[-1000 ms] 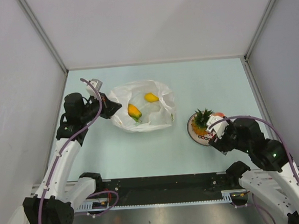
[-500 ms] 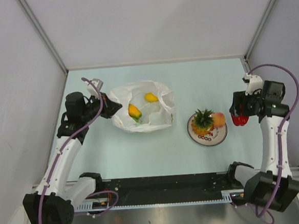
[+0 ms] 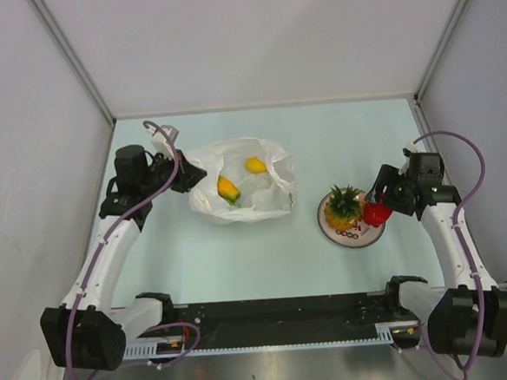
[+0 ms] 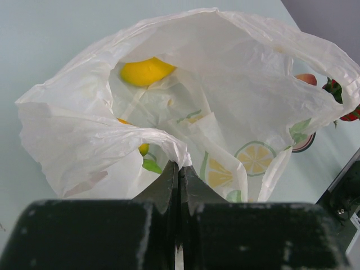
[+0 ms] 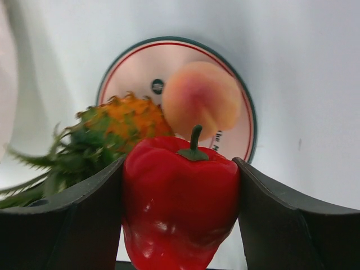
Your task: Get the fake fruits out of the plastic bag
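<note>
Bag (image 3: 243, 189) location: we find it lying on the table (image 3: 240, 252), left of centre, with its mouth open upward. Two fruits are in it. A yellow fruit (image 3: 255, 165) lies toward the far side and an orange-yellow fruit (image 3: 227, 189) lies nearer the middle. In the left wrist view the yellow fruit (image 4: 145, 71) rests against the inner wall of the bag, and only a small part of the second fruit shows below a fold.

We see the left pincer (image 4: 179, 185) at the left rim of the bag. Its fingers are pressed together with a pleat of the thin film clamped between them.

We see the right pincer (image 3: 378, 207) at the right edge of the plate (image 3: 354, 238). It is clamped on a glossy red fruit (image 5: 180, 202) with a green stem, one finger on each side. We cannot tell whether the red fruit touches the plate.

The plate stands on the table to the right of the bag, well apart from it. A pineapple (image 3: 343, 205) with a green crown lies on the plate. A peach (image 5: 201, 101) lies just beside it, also on the plate.
</note>
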Robot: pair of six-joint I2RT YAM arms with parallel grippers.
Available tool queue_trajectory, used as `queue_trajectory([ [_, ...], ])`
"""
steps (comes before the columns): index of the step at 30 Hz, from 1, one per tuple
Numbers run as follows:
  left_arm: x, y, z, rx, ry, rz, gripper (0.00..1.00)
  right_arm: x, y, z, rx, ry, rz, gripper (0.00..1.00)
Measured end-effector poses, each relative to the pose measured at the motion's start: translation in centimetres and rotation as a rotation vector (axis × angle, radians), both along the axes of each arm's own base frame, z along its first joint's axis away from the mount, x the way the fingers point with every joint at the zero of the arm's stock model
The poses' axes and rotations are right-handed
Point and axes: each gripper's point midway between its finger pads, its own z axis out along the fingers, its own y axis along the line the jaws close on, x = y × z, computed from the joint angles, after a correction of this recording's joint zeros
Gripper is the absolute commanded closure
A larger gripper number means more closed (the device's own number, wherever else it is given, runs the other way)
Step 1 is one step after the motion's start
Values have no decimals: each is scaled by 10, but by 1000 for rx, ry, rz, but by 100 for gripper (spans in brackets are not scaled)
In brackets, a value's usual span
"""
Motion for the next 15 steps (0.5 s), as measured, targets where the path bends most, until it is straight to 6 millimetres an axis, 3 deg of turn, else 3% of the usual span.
queue_trajectory([
  [6,6,1,-8,14,21,3,99,-6,-17,-28,1,99,-141,100],
  [15,7,2,-18,30,55,8,99,-18,-18,-61,14,189,-199,98],
])
